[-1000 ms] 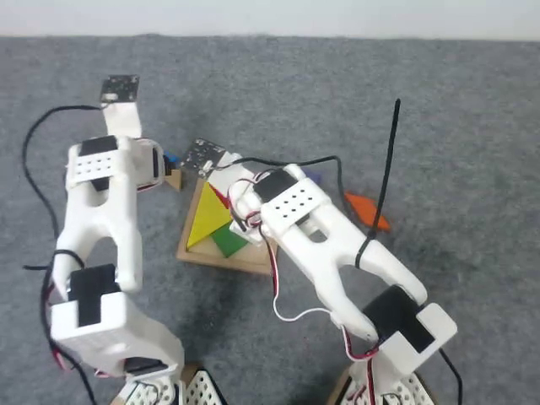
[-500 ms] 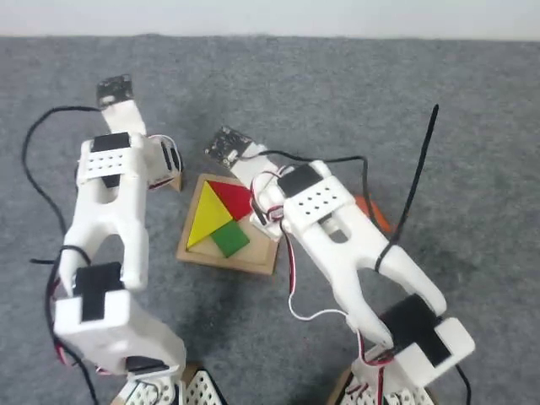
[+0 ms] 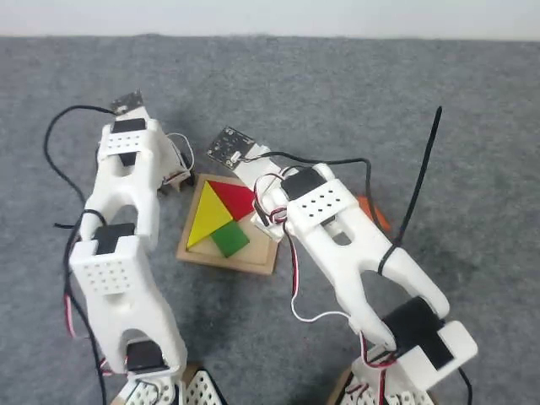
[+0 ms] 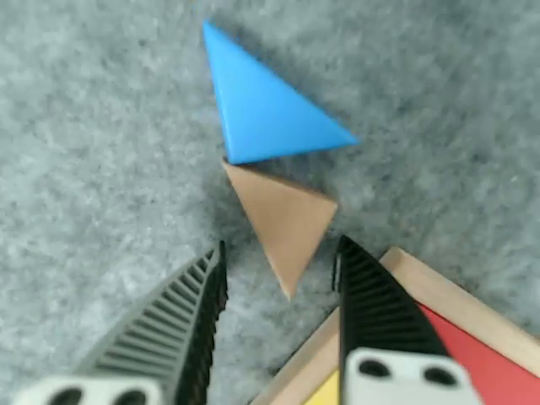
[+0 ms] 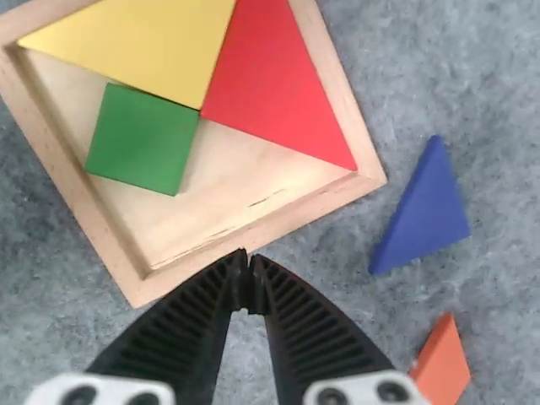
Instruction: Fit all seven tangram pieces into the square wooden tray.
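Jaws of the left gripper (image 4: pixel 278 257) stand apart, while those of the right gripper (image 5: pixel 247 261) are pressed together on nothing, poised just over the outer edge of the wooden tray (image 5: pixel 321 207). Taking that tray as the landmark: inside it the yellow triangle (image 5: pixel 143 42) and red triangle (image 5: pixel 270 84) lie edge to edge along one side, with the green square (image 5: pixel 139 139) tucked against the yellow one, and bare wood over the rest of the floor. Just off the rim on the red triangle's side lies the dark blue triangle (image 5: pixel 426 211), with the orange parallelogram (image 5: pixel 439 367) farther out. Off another corner of the tray sits the light blue triangle (image 4: pixel 261 114), touching at one corner the tan triangle (image 4: pixel 287 219), which lies between it and the rim. Three pieces are seated and four are left, by my count. The tan triangle looks like the next pick: it lies straight ahead of the left gripper, its narrow point aimed back between the open fingers and its broad edge away from them. The left arm is plainly the nearer, and probably must reach a little deeper before closing.
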`<state>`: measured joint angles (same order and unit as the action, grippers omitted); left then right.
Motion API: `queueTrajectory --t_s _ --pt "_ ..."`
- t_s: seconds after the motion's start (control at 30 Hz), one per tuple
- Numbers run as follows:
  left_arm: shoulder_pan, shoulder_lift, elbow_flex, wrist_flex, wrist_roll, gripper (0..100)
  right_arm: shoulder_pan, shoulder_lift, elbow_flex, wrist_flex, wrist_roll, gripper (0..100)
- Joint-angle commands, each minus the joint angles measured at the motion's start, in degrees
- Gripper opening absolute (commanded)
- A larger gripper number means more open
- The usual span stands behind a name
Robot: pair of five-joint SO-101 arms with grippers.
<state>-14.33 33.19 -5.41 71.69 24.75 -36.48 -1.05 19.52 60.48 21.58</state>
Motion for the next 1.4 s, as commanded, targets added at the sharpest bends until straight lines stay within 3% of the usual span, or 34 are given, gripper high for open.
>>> queueTrajectory --t_s 0.0,0.3,0.63,0.77,1.13,1.23,1.37 --pt "-1.7 -3.2 -3.1 0.1 1.5 20 0.9 -4.0 -0.4 -0.9 1.8 0.7" --pt "-3.3 -1.5 -4.0 -4.6 7.6 20 1.0 -3.9 0.9 -2.0 1.8 0.7" --pt "-3.0 1.8 -8.0 -2.7 7.7 20 1.0 -3.9 2.0 -3.8 1.9 0.7" --pt "-3.1 1.9 -8.0 2.3 7.7 20 1.0 -3.9 2.1 -3.8 1.9 0.7" --pt "-3.2 3.3 -8.4 3.2 7.1 20 1.0 -3.9 2.1 -3.8 2.0 0.7" --pt "-3.3 2.9 -9.8 7.1 1.0 20 1.0 -3.9 2.1 -3.8 2.0 0.7" --pt "-2.9 2.9 -14.2 11.8 -14.8 20 1.0 -3.9 2.1 -3.8 2.0 0.7"
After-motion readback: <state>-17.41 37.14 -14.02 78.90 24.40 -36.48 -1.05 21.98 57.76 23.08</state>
